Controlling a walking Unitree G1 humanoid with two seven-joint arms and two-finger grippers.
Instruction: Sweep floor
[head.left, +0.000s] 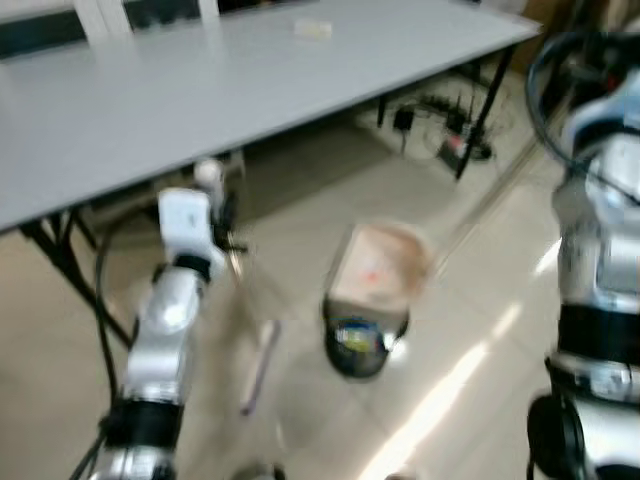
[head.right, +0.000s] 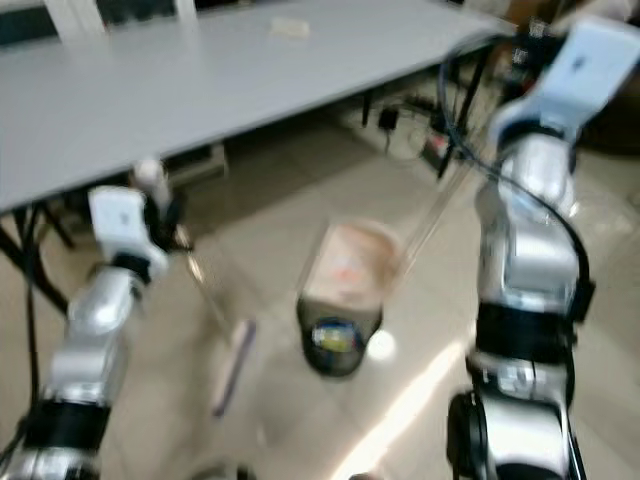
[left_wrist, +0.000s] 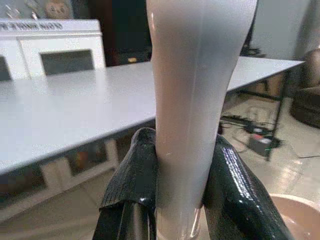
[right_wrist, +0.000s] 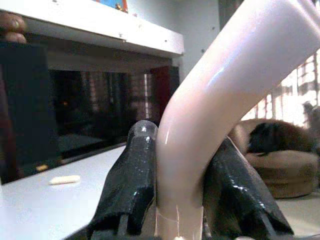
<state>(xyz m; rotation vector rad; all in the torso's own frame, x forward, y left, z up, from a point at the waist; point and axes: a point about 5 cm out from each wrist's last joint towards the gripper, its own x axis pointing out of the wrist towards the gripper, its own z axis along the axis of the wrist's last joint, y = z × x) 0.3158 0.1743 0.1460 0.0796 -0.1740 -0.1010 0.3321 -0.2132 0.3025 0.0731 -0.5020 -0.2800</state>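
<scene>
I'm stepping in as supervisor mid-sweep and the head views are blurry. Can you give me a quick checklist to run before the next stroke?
1. Left gripper clamped on broom handle: ok.
2. Right gripper clamped on dustpan handle: ok.
3. Dustpan on floor beside the dark round object: ok.
4. Broom head on floor: cannot tell, blurred.
5. Debris to sweep: cannot tell.
6. Cables under table away from dustpan: ok.

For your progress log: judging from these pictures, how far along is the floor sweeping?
Done: both tools are picked up. The left end effector is shut on the broom handle, the right end effector on the dustpan handle. In hand: the pink dustpan sits on the floor beside the broom head. Left: the blur hides any debris, so the remaining sweeping cannot be judged.
</scene>
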